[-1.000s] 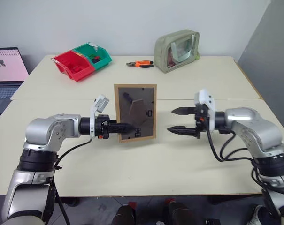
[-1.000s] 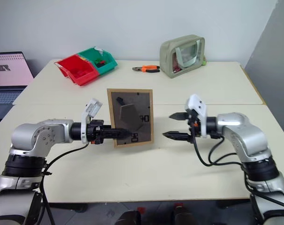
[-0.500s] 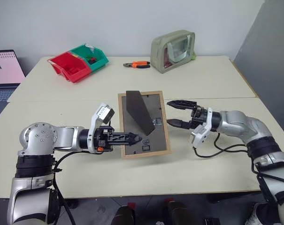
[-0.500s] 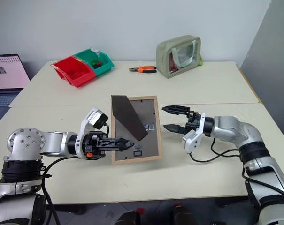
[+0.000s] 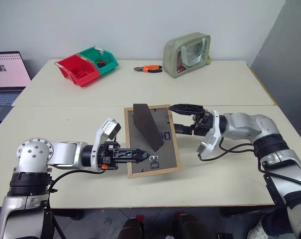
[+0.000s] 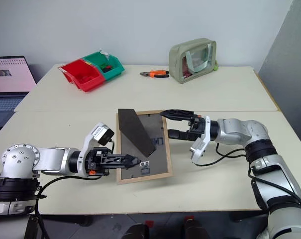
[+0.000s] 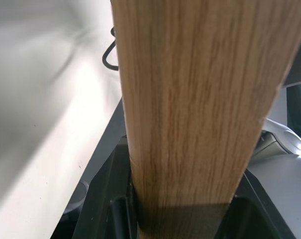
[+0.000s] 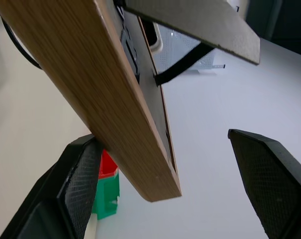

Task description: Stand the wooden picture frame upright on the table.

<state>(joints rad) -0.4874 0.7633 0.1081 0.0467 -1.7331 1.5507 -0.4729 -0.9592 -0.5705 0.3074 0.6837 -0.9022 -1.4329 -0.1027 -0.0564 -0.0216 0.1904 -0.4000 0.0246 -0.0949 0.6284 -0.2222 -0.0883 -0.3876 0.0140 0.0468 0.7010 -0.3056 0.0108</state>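
The wooden picture frame (image 5: pixel 164 147) hangs tilted far back over the table (image 5: pixel 230 84), with its dark grey back facing up. Its stand (image 5: pixel 146 125) is folded out and sticks up. My left gripper (image 5: pixel 136 155) reaches in level from the left and is shut on the frame's near left edge. In the left wrist view the light-wood edge (image 7: pixel 190 99) sits clamped between the fingers. My right gripper (image 5: pixel 175 117) is open, its fingers straddling the frame's far right corner. In the right wrist view one finger (image 8: pixel 83 174) is beside the wood edge (image 8: pixel 105 84); the other finger (image 8: pixel 269 164) stands well apart.
Red and green bins (image 5: pixel 85 64) stand at the far left of the table. Orange-handled pliers (image 5: pixel 148 68) and an olive pouch (image 5: pixel 186 47) lie at the back middle. A laptop (image 5: pixel 6 74) sits off the left side. A seam (image 5: pixel 65 105) crosses the tabletop.
The frame has tipped from upright to lying far back with its back up, and the stand has swung out. My left gripper rolled with it. My right gripper moved in to the frame's right corner.
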